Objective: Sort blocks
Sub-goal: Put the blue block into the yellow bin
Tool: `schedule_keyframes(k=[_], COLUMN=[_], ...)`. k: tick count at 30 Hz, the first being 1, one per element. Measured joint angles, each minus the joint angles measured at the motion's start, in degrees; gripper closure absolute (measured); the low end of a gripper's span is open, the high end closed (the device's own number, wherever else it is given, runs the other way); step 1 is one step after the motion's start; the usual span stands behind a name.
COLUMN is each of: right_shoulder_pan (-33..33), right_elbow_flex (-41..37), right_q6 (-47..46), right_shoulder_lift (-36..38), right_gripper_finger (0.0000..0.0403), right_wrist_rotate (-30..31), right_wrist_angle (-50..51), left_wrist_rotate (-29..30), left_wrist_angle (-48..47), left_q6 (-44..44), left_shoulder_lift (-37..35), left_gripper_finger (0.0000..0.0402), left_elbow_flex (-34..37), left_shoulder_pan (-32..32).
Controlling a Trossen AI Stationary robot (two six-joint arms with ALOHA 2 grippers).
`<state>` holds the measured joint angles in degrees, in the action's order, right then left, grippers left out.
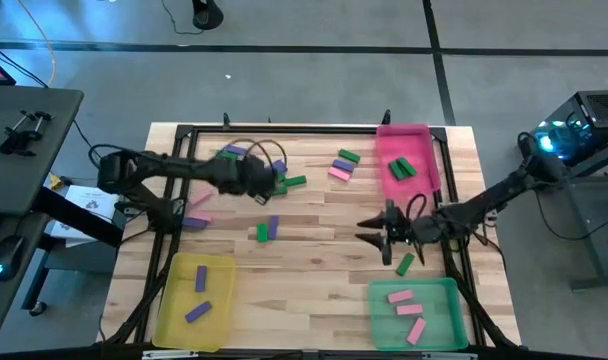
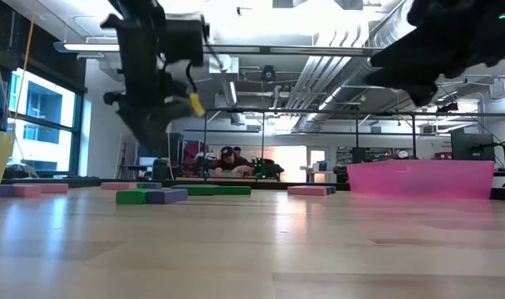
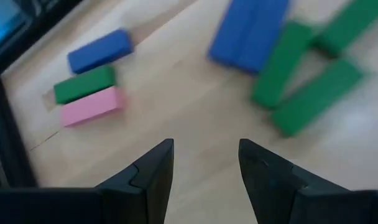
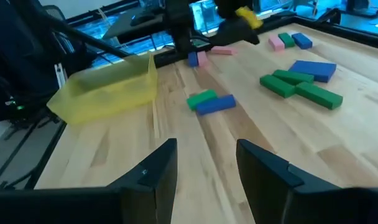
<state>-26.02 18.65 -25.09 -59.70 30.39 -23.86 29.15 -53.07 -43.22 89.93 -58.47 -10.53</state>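
Small flat blocks in green, pink and purple lie scattered on the wooden table. A green, purple and pink trio [image 1: 344,165] lies at the far middle, and a green and purple pair [image 1: 267,230] at the centre. One green block [image 1: 404,263] lies near the right side. My left gripper [image 1: 276,180] hovers open above the far-left part, beside a cluster of green and purple blocks [image 3: 282,62], with nothing between its fingers [image 3: 204,155]. My right gripper [image 1: 367,231] stands open over the centre right, pointing toward the table's left, with only bare wood between its fingers [image 4: 206,155].
A yellow tray [image 1: 169,300] at the near left holds two purple blocks. A green tray [image 1: 384,310] at the near right holds pink blocks. A pink tray [image 1: 424,140] at the far right holds green blocks. A black frame [image 1: 284,130] rims the table.
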Motion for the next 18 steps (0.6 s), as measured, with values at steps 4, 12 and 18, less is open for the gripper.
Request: schedule_keyframes(k=[4,12,18], right_shoulder_pan=[-5.78,-11.46,-11.68], right_elbow_flex=[-0.11,-0.11,-0.11], right_q6=[-1.21,-3.54,-6.03], right_shoulder_lift=[-1.09,-4.55,-7.28], right_gripper_finger=[0.0253,0.0253,0.0253], right_wrist_rotate=[6.47,14.69,15.00], right_wrist_angle=[-0.31,-0.94,-1.30], left_wrist_rotate=[-5.48,-8.96,-12.26], left_wrist_angle=[-0.03,0.62,2.94], left_q6=[6.46,9.65,12.02], left_shoulder_lift=[0.00,0.02,0.02], left_gripper_finger=[0.0231,0.0231,0.0231], left_elbow_flex=[1.53,1.72,1.72], left_shoulder_pan=[-7.86,-19.96,-25.70])
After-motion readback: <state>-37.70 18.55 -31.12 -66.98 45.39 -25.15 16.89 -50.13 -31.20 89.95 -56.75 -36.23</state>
